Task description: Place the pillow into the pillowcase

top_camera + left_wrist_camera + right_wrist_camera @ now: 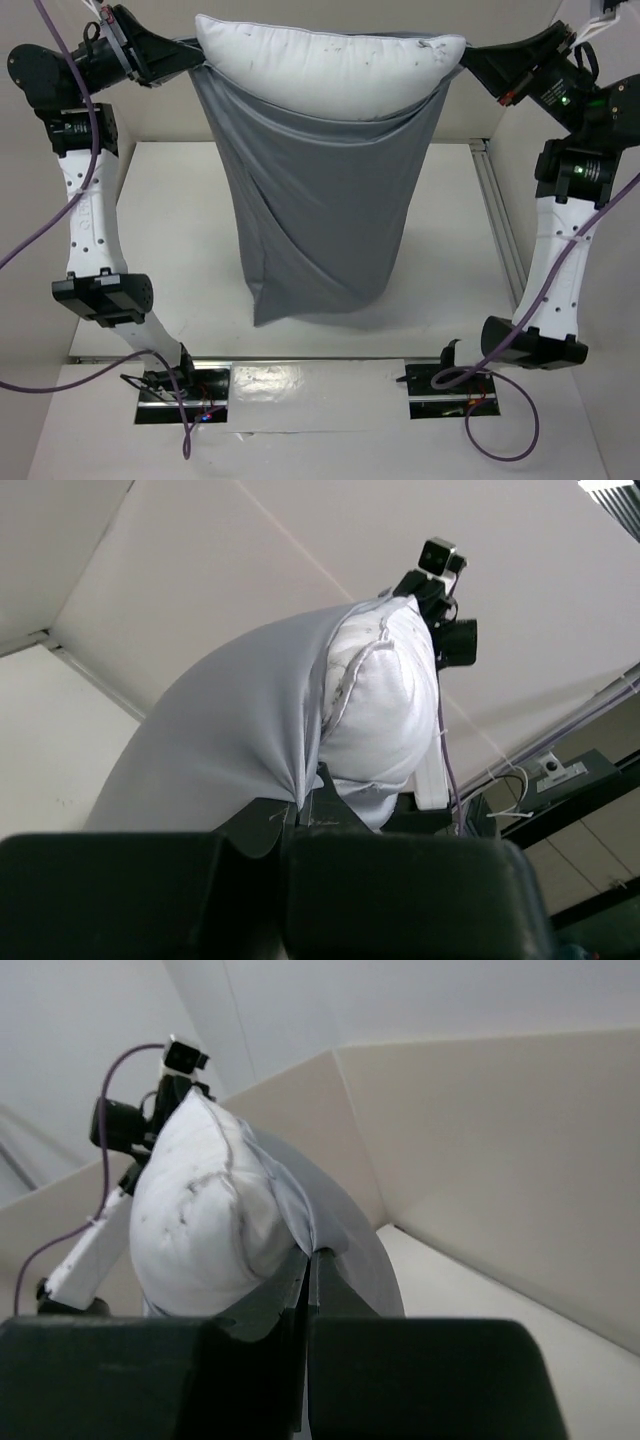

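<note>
The 2 arms hold the load high, along the top of the overhead view. At upper left, the left gripper (188, 62) has its jaws pressed together on the mouth edge of the pillowcase (315, 220). At upper right, the right gripper (467, 62) pinches the opposite edge the same way. In each wrist view the grey cloth gathers into the closed fingertips.

The pillow (330, 70) lies crosswise in the open mouth at top centre, its white upper part bulging above the hem. Below it the sack hangs in long slack folds well past the middle of the frame. Whether its bottom corner touches the table (170, 250) cannot be told.

The step in hand looks like settling the pillow down into the sack. It probably calls for 2 firm, level pinches and short vertical shakes so the pillow's weight carries it in. Pulling the grippers too far apart would likely tighten the hem under the pillow and block it. A slipped corner would drop the lot.

The table is matte white, boxed by plain beige panels at the back and sides. An aluminium rail (497, 220) runs down the right, and purple cables (30, 250) trail from the arms.
</note>
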Controlling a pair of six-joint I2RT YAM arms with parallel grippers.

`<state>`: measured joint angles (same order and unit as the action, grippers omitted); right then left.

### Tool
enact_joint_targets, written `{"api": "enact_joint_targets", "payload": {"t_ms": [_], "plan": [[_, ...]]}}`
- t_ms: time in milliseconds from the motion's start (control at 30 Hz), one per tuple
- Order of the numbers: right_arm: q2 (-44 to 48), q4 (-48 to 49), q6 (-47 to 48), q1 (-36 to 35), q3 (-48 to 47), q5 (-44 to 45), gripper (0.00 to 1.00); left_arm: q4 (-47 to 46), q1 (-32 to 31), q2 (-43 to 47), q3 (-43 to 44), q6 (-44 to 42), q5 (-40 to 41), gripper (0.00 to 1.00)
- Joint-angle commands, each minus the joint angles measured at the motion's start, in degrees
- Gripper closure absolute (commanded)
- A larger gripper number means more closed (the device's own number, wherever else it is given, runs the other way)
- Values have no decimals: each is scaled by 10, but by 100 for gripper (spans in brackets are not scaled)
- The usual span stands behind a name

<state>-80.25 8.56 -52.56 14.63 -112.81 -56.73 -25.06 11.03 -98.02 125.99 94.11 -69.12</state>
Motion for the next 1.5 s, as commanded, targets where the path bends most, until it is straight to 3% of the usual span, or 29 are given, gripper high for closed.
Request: {"api": "enact_joint_targets", "payload": {"t_ms": [0, 100, 167, 200, 233, 300, 467, 633, 700, 800, 867, 900, 933, 967, 1067, 1133, 1167, 1200, 1233, 1300, 1367, 1400, 1433, 1467], "plan": [[-27, 97, -52, 64, -93, 96, 100, -114, 55, -30, 25, 47, 69, 100], [-59, 30, -12, 73, -243, 119, 100, -101, 60, -53, 147, 52, 59, 100], [-24, 51, -17, 73, -170, 106, 100, -109, 60, -10, 90, 25, 59, 100], [-3, 86, -17, 66, -106, 101, 100, -109, 52, 14, -6, 5, 65, 100], [17, 124, -55, 52, 48, 101, 100, -102, 46, 51, -48, -38, 72, 100], [44, 169, -58, 19, 181, 89, 100, -55, 23, 60, -121, -90, 56, 100], [44, 23, 67, -38, 189, 123, 100, -67, -7, 60, -208, -95, 44, 100], [19, 15, 67, -44, 119, 118, 100, -43, -26, 33, -152, -95, 38, 100], [19, 15, 83, -49, 110, 124, 100, 10, -33, 33, -146, -145, 43, 100], [26, -16, 116, -78, 187, 140, 100, 70, -51, 40, -181, -197, 56, 100], [26, 29, 88, -79, 209, 124, 100, 42, -57, 21, -190, -163, 39, 100], [15, 41, 57, -63, 176, 113, 100, -34, -57, -2, -171, -89, 32, 100], [-5, 26, 57, -55, 123, 113, 100, -59, -47, -16, -81, -54, 32, 100], [-19, 14, 57, -48, -14, 113, 100, -68, -41, -34, -6, -25, 32, 100], [-66, -23, 49, -24, -221, 122, 100, -19, 9, -106, 272, 36, 78, 100], [-42, -15, 49, -18, -189, 123, 100, -87, 32, -70, 189, 76, 84, 100], [-26, 6, 49, -18, -137, 123, 100, -85, 27, 0, 34, 48, 94, 100], [-12, 7, 60, -25, -17, 123, 100, -36, 9, 24, -21, -45, 104, 100], [1, 7, 68, -35, 46, 123, 100, 5, 0, 33, -59, -78, 104, 100], [1, -9, 76, -47, 183, 115, 100, 7, -29, 20, -137, -76, 86, 100], [14, 44, 53, -47, 221, 109, 100, -29, -36, -9, -136, -53, 70, 100], [14, 45, 45, -41, 195, 109, 100, -11, -43, -19, -111, -53, 70, 100], [-9, 34, 45, -32, 151, 109, 100, 10, -43, -30, -76, -66, 70, 100], [-24, 24, 45, -24, 39, 100, 100, 38, -43, -65, 32, -72, 70, 100]]}}
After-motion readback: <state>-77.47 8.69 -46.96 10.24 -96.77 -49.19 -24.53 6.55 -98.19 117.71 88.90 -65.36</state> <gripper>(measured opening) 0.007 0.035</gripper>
